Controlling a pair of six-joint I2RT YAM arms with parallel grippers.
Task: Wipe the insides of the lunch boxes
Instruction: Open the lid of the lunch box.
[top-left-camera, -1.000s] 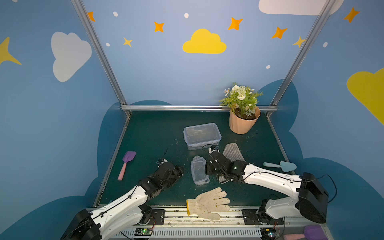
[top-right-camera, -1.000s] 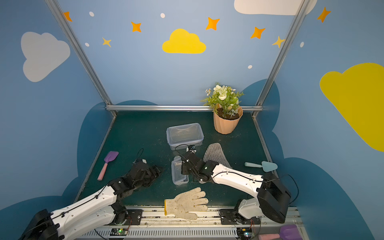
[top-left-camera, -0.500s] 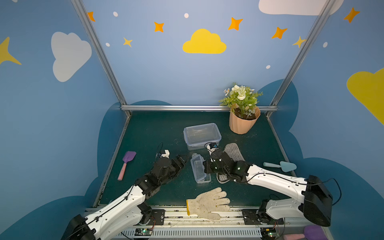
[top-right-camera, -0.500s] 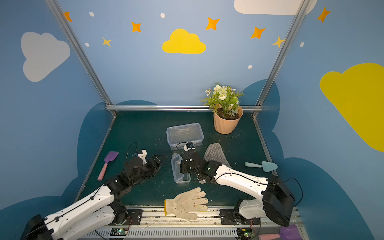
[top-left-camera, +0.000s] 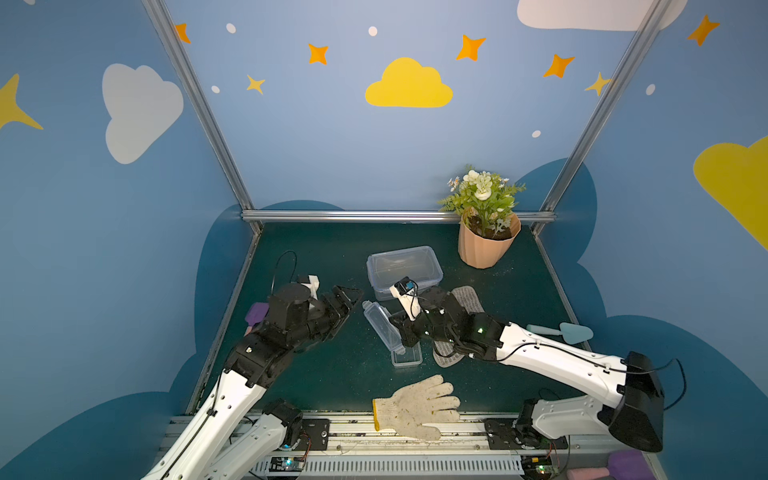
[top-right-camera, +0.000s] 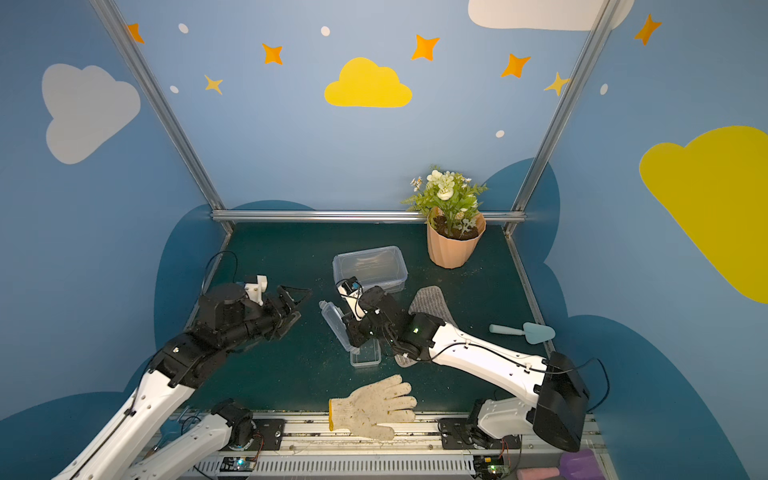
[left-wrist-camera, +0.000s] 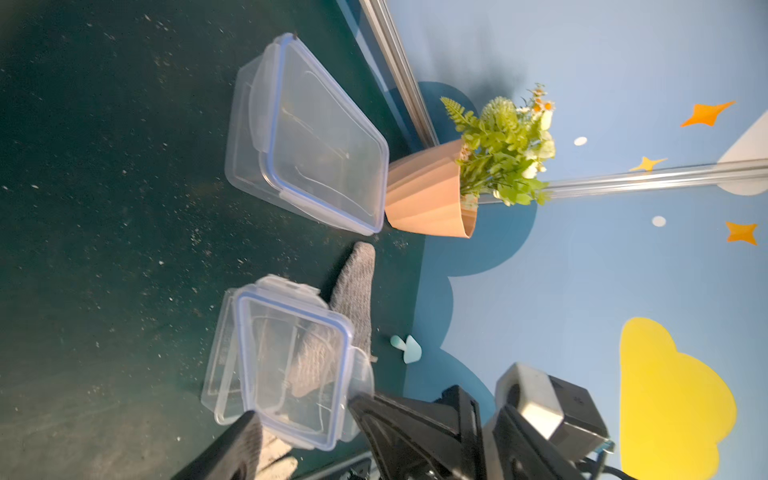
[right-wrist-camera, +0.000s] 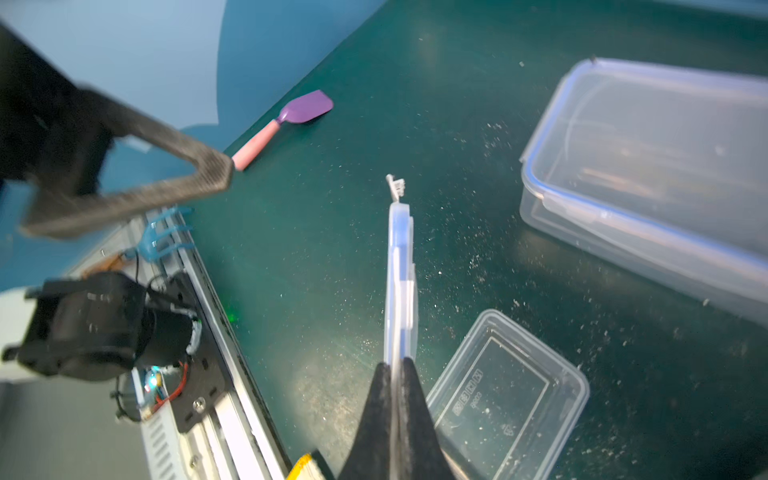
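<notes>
Two boxes: large lunch box (top-left-camera: 404, 268) lidded, rear; small lunch box (right-wrist-camera: 507, 395) open, mid-table. Right gripper (right-wrist-camera: 397, 365) clamps its lid (right-wrist-camera: 400, 257) edge-up; left gripper (top-left-camera: 347, 305) spread, empty, near. Suggest: take lid rim squarely.

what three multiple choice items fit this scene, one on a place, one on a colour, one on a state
1. Where does the white glove lie?
A) at the back
B) at the table's front edge
C) at the far left

2. What colour is the spatula's blade?
A) red
B) yellow
C) purple

3. The small lunch box is:
A) lidded
B) open, its lid held by the right gripper
C) upside down

Answers:
1 B, both top views show it there.
2 C, the blade is purple on a pink handle.
3 B, the shut jaws pinch the lid on edge and the box stands open.
</notes>
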